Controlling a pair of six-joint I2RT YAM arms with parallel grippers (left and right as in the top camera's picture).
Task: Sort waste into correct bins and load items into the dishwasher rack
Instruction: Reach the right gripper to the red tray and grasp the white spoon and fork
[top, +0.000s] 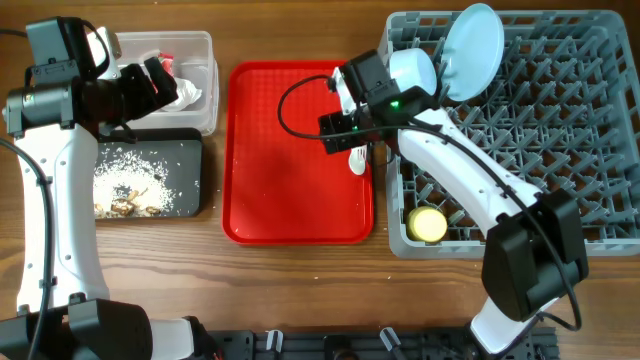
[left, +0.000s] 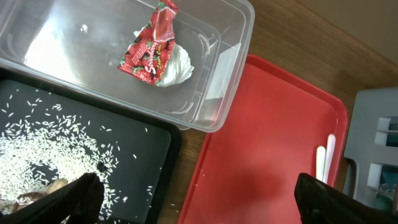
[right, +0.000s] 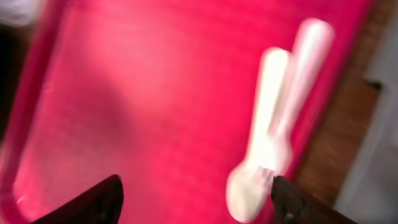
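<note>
Right end effector (right: 196, 196) spread over the red tray (top: 290, 180), white fork and spoon (right: 273, 149) lying side by side (blurred) at its right edge; left end effector (left: 199, 196) spread above the clear tub (left: 211, 106) holding wrapper (left: 149, 46) and tissue (left: 177, 65).

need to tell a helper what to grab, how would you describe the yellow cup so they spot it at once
Find the big grey dishwasher rack at the table's right side, then look at its front left corner, nearest the red tray. The yellow cup sits there among the pegs. It is the only yellow thing in the rack; the plate and bowl at the back are pale.
</note>
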